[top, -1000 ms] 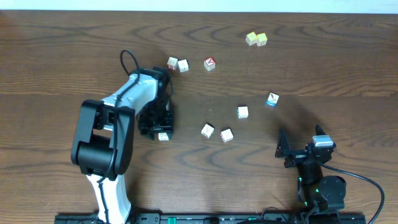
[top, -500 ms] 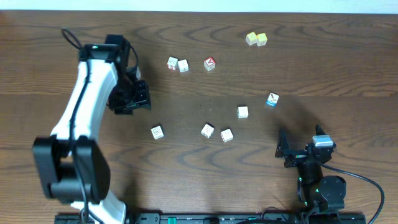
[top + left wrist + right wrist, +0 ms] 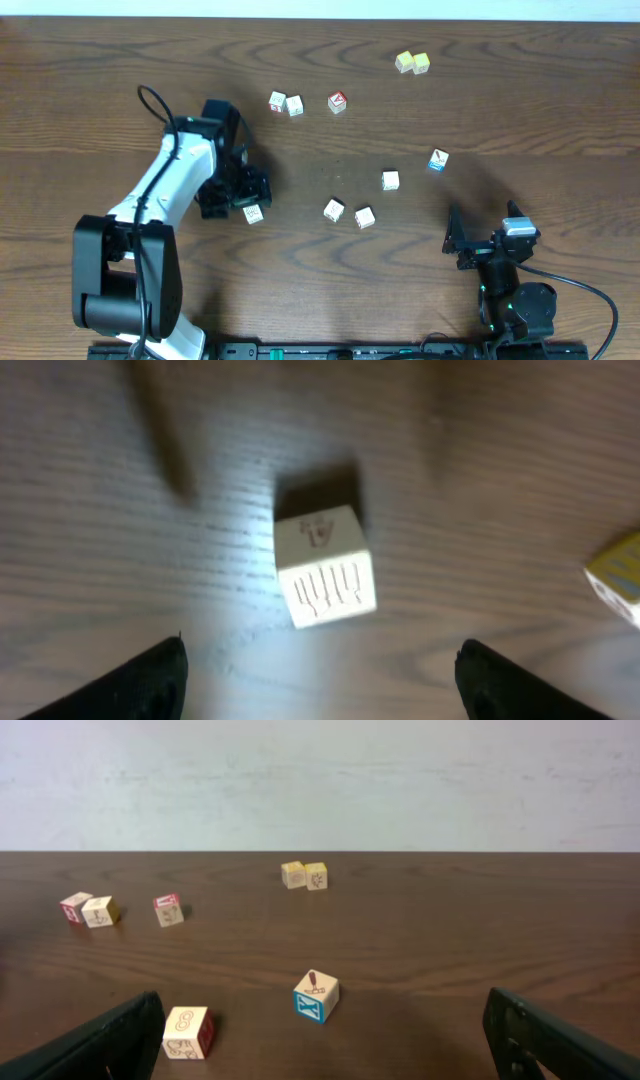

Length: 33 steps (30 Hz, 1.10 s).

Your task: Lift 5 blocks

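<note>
Left hand (image 3: 322,678), right hand (image 3: 324,1038) — spread wide.

Bare table (image 3: 120,510) rings the block (image 3: 325,565) before the left gripper (image 3: 322,682); a neighbouring block (image 3: 618,575) stands clear aside.

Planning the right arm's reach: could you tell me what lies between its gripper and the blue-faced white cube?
Right wrist view: only bare dark wooden table between the right gripper and the blue-faced white cube.

One block (image 3: 253,213) just beside L gripper (image 3: 238,197), other blocks (image 3: 364,217) rightward (spread apart) on table (image 3: 520,110)
</note>
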Available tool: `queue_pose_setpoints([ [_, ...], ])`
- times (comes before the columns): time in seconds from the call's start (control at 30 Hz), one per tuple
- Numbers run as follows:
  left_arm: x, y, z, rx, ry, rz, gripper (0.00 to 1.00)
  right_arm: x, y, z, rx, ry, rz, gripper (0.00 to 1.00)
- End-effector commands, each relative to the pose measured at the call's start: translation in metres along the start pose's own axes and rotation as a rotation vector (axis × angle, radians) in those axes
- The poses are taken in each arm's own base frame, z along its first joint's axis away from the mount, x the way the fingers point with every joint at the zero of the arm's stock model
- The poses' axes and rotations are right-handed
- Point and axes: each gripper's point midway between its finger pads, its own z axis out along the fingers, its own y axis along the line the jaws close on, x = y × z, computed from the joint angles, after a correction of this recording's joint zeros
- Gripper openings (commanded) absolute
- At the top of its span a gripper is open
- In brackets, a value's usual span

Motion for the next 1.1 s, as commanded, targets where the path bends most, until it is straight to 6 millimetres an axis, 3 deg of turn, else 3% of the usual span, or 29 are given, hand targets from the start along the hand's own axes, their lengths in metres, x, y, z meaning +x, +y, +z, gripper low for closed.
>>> queue_pose_setpoints([
  [0.0,-0.006,0.001,0.007,0.01,-0.032,-0.088,0.86,0.0,-0.004,0.0,0.017,-0.002,-0.011,0.99],
  [0.23,-0.004,0.0,0.034,-0.021,-0.076,-0.137,0.85,0.0,-0.004,0.0,0.017,-0.002,-0.011,0.99],
  [0.33,-0.002,0.001,0.04,-0.064,-0.099,-0.133,0.7,0.0,-0.004,0.0,0.017,-0.002,-0.011,0.99],
  [0.47,-0.004,0.003,0.041,-0.106,-0.123,-0.137,0.69,0.0,-0.004,0.0,0.017,-0.002,-0.011,0.99],
  [0.6,-0.005,0.004,0.044,-0.115,-0.141,-0.139,0.59,0.0,-0.004,0.0,0.017,-0.003,-0.011,0.99],
  [0.73,-0.012,0.007,0.045,-0.124,-0.175,-0.138,0.57,0.0,-0.004,0.0,0.017,-0.002,-0.011,0.99],
  [0.9,-0.012,0.006,0.045,-0.121,-0.177,-0.138,0.37,0.0,-0.004,0.0,0.017,-0.002,-0.011,0.99],
  [1.07,-0.012,0.006,0.045,-0.121,-0.177,-0.137,0.36,0.0,-0.004,0.0,0.017,-0.002,-0.011,0.99],
])
